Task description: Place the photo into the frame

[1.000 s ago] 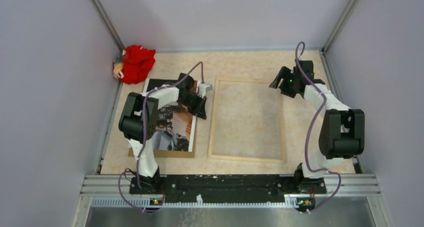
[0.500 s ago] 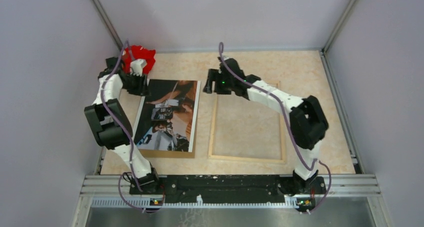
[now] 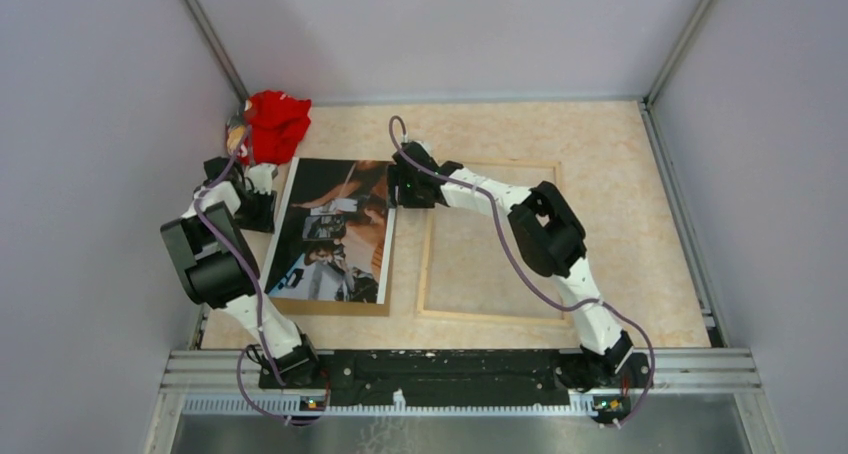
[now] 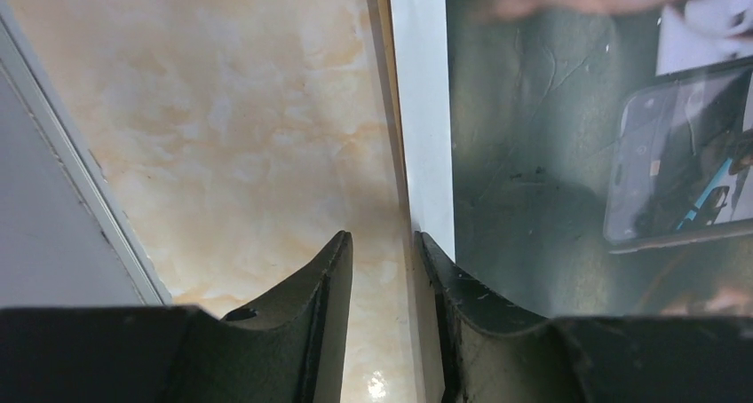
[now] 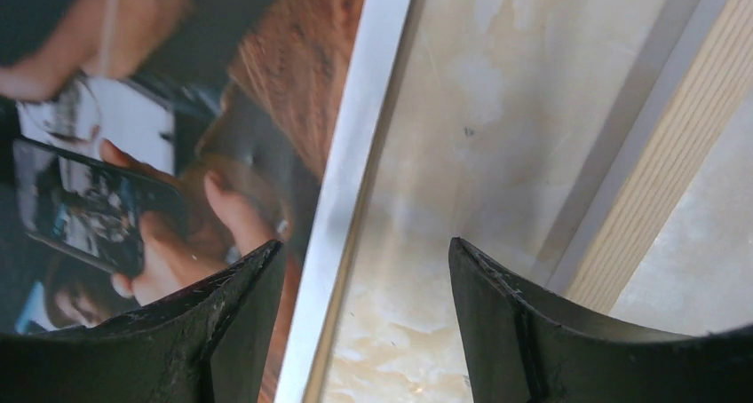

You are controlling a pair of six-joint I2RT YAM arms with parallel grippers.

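Since earlier: left gripper (image 3: 252, 192) off red cloth bundle (image 3: 275, 124), now at left edge of glossy dark brown-orange photo print (image 3: 335, 234), jaws slightly apart, empty; right gripper (image 3: 400, 189) crossed to its right edge, jaws wide, empty. Photo beside pale wood rectangular frame (image 3: 495, 315), desk (image 3: 620, 174) left half. Jaw gaps: wrist views only

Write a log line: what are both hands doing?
left gripper: open, at photo left edge | right gripper: open, over photo right edge | frame: empty

Photo (image 3: 335, 232) flat beside frame (image 3: 494, 317)
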